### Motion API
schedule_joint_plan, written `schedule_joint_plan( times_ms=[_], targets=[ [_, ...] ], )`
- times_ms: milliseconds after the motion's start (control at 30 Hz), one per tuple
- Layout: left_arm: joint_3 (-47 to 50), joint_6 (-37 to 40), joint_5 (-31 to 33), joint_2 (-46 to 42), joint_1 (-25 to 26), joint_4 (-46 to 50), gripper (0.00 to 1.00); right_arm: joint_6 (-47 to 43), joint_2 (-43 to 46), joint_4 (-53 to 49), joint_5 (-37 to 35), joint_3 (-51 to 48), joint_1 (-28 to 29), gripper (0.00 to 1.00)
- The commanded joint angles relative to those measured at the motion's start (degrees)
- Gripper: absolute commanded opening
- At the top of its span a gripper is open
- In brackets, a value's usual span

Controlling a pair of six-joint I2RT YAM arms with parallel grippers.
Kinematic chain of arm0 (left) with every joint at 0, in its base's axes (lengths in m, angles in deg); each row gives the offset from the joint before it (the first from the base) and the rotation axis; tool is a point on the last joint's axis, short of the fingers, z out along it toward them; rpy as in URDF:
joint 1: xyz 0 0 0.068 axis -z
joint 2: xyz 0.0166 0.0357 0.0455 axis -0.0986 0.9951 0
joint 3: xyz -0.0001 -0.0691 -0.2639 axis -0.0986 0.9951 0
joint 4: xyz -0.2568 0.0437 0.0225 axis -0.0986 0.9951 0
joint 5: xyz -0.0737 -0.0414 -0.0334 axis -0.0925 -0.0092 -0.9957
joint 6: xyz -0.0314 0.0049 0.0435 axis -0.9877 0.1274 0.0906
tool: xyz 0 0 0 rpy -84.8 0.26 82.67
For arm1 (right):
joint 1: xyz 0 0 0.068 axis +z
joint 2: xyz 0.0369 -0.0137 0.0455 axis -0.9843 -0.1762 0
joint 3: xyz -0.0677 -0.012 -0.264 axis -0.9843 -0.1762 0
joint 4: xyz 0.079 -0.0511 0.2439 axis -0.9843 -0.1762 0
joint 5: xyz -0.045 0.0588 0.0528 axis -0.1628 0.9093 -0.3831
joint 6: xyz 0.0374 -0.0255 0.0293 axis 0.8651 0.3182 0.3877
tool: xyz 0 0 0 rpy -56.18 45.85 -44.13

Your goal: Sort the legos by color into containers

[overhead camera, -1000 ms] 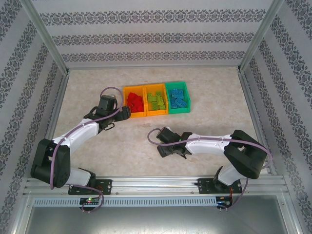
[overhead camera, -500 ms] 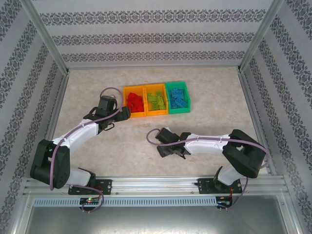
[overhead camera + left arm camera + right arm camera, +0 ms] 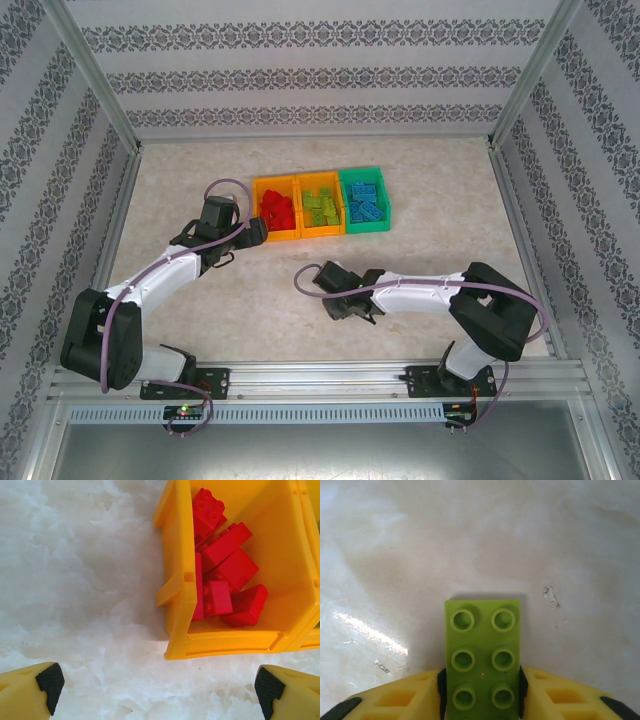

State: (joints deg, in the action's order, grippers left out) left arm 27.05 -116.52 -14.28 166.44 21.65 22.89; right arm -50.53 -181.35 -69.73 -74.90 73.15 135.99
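Three containers stand in a row in the top external view. The left orange bin (image 3: 258,214) holds red legos (image 3: 277,210), the middle orange bin (image 3: 320,177) lime green ones (image 3: 319,207), and the green bin (image 3: 362,172) blue ones (image 3: 365,206). My left gripper (image 3: 256,232) is open just in front of the left bin's near corner (image 3: 180,585), red legos (image 3: 225,570) showing inside, nothing between its pads (image 3: 50,682). My right gripper (image 3: 480,692) is shut on a lime green lego (image 3: 482,650) low over the table, studs up, at mid-table (image 3: 335,295).
The marble-look tabletop (image 3: 430,240) is walled by patterned panels and metal posts. An aluminium rail (image 3: 320,380) carries both arm bases at the near edge. A small scuff (image 3: 551,596) marks the table beyond the held brick.
My right gripper's jaws have closed onto the lime green lego, and that arm has shifted slightly left. The left arm has not moved.
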Motion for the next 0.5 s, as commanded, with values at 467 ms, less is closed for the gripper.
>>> schedule_joint_plan(
  times_ms=[467],
  targets=[
    [1.25,1.1,0.85,-1.85,-0.67,-1.74,1.0,-4.31,4.39,9.32,6.08,6.83,-12.85,0.35]
  ],
)
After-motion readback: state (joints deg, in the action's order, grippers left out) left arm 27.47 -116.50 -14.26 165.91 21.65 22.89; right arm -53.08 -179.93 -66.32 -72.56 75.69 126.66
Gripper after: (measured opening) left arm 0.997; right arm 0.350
